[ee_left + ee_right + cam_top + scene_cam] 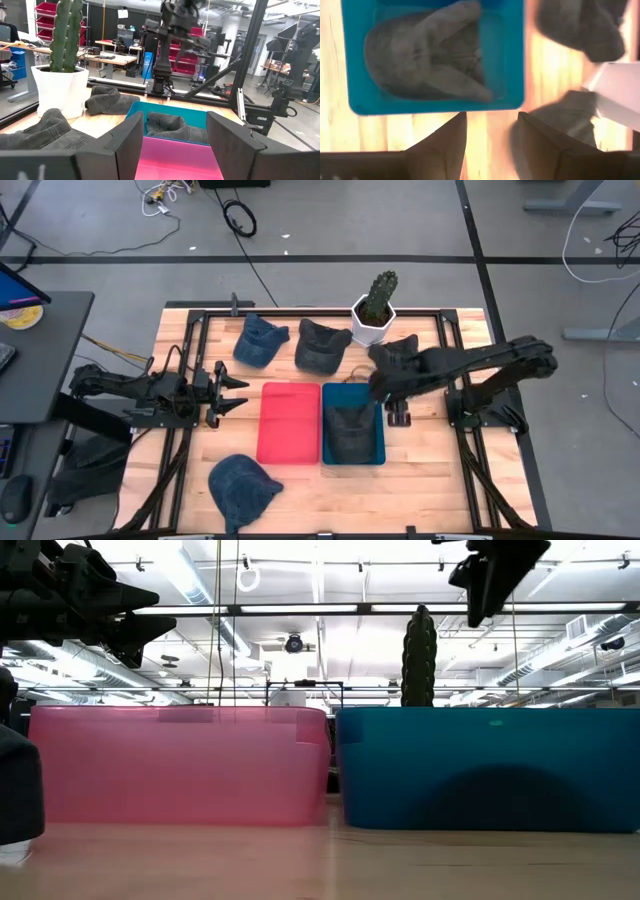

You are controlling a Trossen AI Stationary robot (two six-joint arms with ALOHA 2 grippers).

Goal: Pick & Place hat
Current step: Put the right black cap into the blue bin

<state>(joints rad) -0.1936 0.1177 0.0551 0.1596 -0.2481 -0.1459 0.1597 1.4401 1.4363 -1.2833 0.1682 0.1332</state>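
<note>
Your right gripper [380, 385] hangs just to the right of the blue bin [352, 462], fingers spread and holding nothing, and in the low view it sits high over the bin's wall [480, 770]. Look down through the right wrist view and you see a dark hat [427, 55] lying loose inside the blue bin [435, 102], with the two dark fingers [445, 145] parted on either side of bare wood just past the bin's edge. From above, that same hat [350, 432] fills the middle of the bin, apart from the gripper. Your left gripper [232, 390] waits at the left of the table, just beside the red bin [289, 423], jaws wide apart and empty; its own view looks across the red bin [180, 160] to the blue one beyond. Along the far side you have a blue hat [259, 340], a dark hat [320, 345] next to it, then the cactus [378, 298] in its white pot [370, 328], and another dark hat [395, 352] partly under the right arm. One more blue hat [243, 490] lies at the near edge, left of the red bin. The red bin holds no hat.
</note>
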